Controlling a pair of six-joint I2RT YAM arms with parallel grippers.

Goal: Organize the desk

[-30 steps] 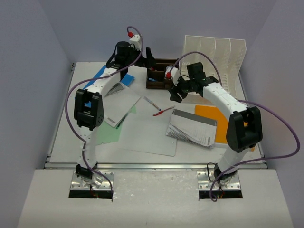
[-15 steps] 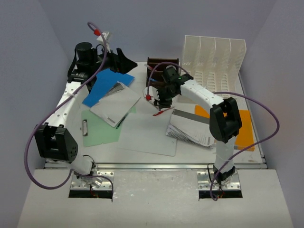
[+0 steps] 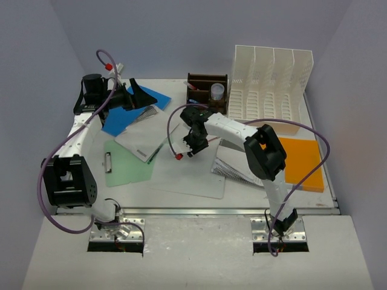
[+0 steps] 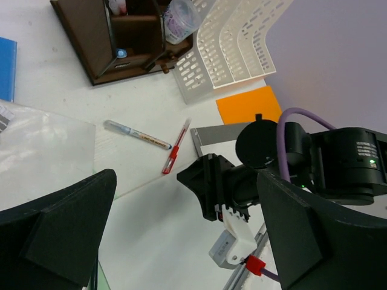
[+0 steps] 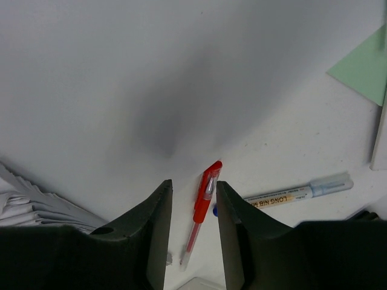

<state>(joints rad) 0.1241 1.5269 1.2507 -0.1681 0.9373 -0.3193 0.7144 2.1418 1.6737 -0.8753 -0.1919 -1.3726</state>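
Swung leftward over the white desk (image 3: 81, 175) beneath it, right claw (image 5: 193, 199) straddles a red pen (image 5: 204, 196), narrowed but not pinching, left claw (image 4: 181, 241) spread wide; off-centre closing could flick the pen away.

**One readable label: the marker**

Through my right wrist camera I can read "LONG NIB" in dark capitals on the yellowish band of the grey marker (image 5: 290, 193), which lies on the desk (image 5: 284, 145). The letters after that blur out. Print on the striped booklet (image 3: 248, 160), right of centre, is too small for me to read.
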